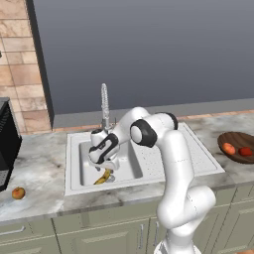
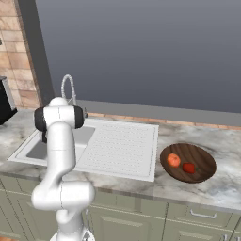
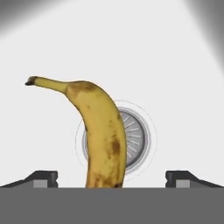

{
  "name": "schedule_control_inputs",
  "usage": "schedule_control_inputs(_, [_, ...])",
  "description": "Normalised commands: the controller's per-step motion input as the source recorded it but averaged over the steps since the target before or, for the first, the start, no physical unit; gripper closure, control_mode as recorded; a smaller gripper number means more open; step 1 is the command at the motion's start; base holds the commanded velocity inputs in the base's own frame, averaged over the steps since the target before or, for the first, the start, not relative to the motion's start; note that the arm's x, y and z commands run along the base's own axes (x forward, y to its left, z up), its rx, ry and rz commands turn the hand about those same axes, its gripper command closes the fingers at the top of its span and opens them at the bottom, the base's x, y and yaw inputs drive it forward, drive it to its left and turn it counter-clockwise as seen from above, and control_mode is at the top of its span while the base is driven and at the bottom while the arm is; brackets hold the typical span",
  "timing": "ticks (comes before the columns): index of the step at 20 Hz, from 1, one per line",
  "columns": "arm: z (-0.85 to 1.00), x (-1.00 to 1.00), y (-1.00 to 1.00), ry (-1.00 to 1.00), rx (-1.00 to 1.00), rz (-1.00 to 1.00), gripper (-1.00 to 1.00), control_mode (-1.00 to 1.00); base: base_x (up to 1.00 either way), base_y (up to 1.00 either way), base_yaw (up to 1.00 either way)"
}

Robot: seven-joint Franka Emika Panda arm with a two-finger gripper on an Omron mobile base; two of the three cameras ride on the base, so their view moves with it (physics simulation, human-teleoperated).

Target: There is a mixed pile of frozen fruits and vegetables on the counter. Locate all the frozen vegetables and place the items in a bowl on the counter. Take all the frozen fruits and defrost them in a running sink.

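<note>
Your gripper (image 1: 105, 172) hangs low in the sink (image 1: 79, 163) basin with its jaws spread wide, gripping nothing; the banana (image 3: 99, 131) lies between the fingertips (image 3: 43, 178) over the round drain (image 3: 133, 140), clear of both. The chrome spring faucet (image 1: 104, 105) rises at the sink's back edge, just behind your wrist. Near the counter's (image 1: 44, 198) front left edge sits a small round orange fruit (image 1: 18, 193). At the counter's right end the wooden bowl (image 2: 200, 157) holds the tomato-like ball (image 2: 173, 160) and the red pepper piece (image 2: 188, 167). A grey wall (image 1: 149, 49) backs the counter, with brick tile (image 1: 20, 59) at the left.

no readable text, labels, brands or numbers anywhere
</note>
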Motion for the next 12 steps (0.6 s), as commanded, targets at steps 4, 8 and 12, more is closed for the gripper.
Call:
schedule_control_inputs(4, [0.08, 0.11, 0.09, 0.0, 0.0, -0.02, -1.0, -1.0, 0.0, 0.0, 0.0])
schedule_control_inputs(8, [0.03, 0.15, 0.23, 0.0, 0.0, 0.0, -1.0, -1.0, 0.0, 0.0, 0.0])
schedule_control_inputs(12, [0.06, 0.09, 0.18, 0.0, 0.0, 0.0, -1.0, -1.0, 0.0, 0.0, 0.0])
